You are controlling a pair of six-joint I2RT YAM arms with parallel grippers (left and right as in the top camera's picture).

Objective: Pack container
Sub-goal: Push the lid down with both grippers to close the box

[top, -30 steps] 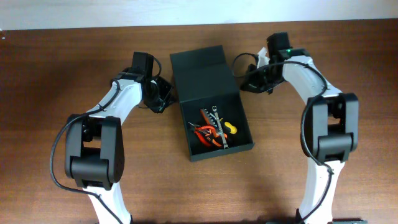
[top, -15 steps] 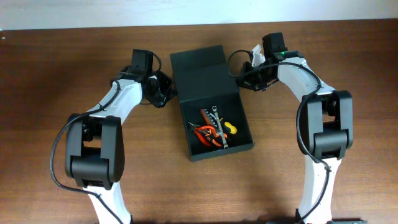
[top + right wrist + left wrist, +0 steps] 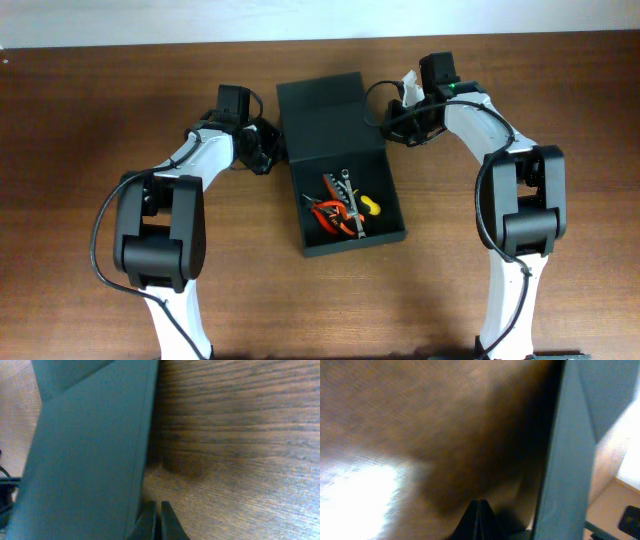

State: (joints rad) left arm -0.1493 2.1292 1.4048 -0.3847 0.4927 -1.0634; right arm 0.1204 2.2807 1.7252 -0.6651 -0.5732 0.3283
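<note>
The dark green-black container lies open in the middle of the table, its flap lid tilted back behind it. Inside lie several hand tools with red, orange and yellow handles. My left gripper is shut and empty, low at the lid's left edge; the left wrist view shows its closed tips beside the lid's side. My right gripper is shut and empty at the lid's right edge; the right wrist view shows its tips against the lid.
The wooden table extends to the left, right and front of the box. A pale wall strip runs along the far edge.
Both grippers have moved inward toward the lid's side edges, the left one rightward and the right one leftward and slightly back. The container and tools have not moved.
</note>
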